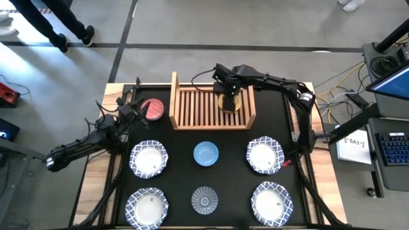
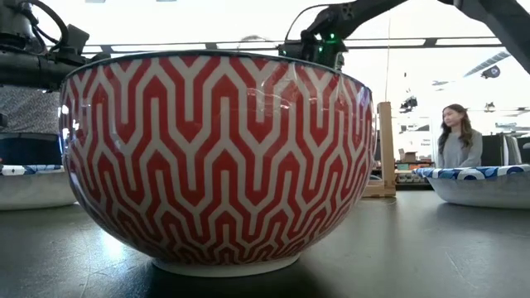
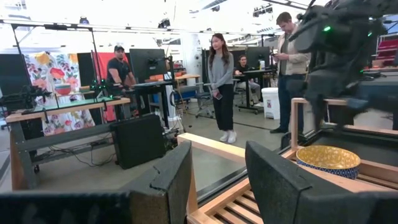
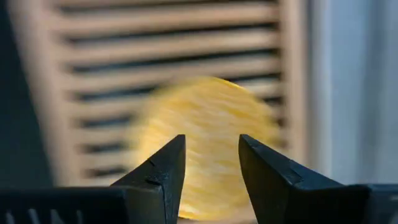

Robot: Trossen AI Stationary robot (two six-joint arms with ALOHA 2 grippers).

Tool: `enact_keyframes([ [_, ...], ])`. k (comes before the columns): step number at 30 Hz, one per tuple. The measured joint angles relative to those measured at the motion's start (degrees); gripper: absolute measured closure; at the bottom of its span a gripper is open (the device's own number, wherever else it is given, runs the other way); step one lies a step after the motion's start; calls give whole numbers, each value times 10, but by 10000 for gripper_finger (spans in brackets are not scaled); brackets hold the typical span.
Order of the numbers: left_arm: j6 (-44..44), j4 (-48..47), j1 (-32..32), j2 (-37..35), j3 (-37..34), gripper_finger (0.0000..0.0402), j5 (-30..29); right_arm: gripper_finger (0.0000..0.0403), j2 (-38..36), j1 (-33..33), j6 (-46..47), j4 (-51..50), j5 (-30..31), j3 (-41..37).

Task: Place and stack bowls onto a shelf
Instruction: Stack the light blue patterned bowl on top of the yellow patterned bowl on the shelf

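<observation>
Above the wooden shelf (image 1: 213, 107), the right gripper (image 4: 211, 165) hangs with its two dark fingers (image 4: 163, 168) parted and nothing between them, pointing straight down at the yellow bowl (image 1: 229, 102), which sits on the slatted base toward the shelf's right side board. The gap and the height suggest the bowl has been set down there on purpose, leaving the left half of the shelf free for a second one. Off the shelf's left end, the left gripper (image 3: 214, 180) waits low over the tabletop (image 1: 233, 163) just beside the red bowl (image 1: 153, 108), its fingers also spread apart and empty, facing across the shelf toward the yellow bowl. On the black tabletop nearer the camera side, six bowls lie in two rows: white bowls with blue patterned rims (image 1: 148, 160) at the four outer spots, a light blue bowl (image 1: 206, 154) and a grey-blue bowl (image 1: 204, 200) between them. None is stacked yet, so the task looks barely begun. Beyond the tabletop is a bright, open workshop with desks, monitors and cables, and several people (image 3: 219, 87) standing well back.
</observation>
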Motion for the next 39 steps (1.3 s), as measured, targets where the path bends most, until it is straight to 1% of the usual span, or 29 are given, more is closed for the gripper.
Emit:
enact_keyframes([
  [2, 0, 0, 0, 0, 0, 267, 0, 266, -2, 18, 28, -1, -45, -1],
  [5, 0, 0, 0, 0, 0, 267, 0, 266, -2, 49, 65, -1, -89, -1],
  [7, 0, 0, 0, 0, 0, 267, 0, 266, -2, 69, 125, 3, -111, -1],
  [11, 0, 0, 0, 0, 0, 267, 0, 266, 0, 99, 284, 3, -152, -1],
  [14, 0, 0, 0, 0, 0, 267, 0, 266, 1, 113, 348, 3, -192, -1],
  [16, 0, 0, 0, 0, 0, 267, 0, 266, 1, 123, 375, 0, -205, -2],
  [22, 0, 0, 0, 0, 0, 267, 0, 265, 1, 159, 415, -4, -208, -13],
  [26, 0, 0, 0, 0, 0, 267, 0, 252, 1, 182, 432, -3, -205, -18],
  [31, 0, 0, 0, 0, 0, 267, 0, 241, 1, 209, 447, 21, -156, -36],
  [34, 0, 0, 0, 0, 0, 267, 0, 241, 1, 218, 472, 46, -153, -57],
  [39, 0, 0, 0, 0, 0, 267, 0, 241, 1, 225, 477, 90, -138, -93],
])
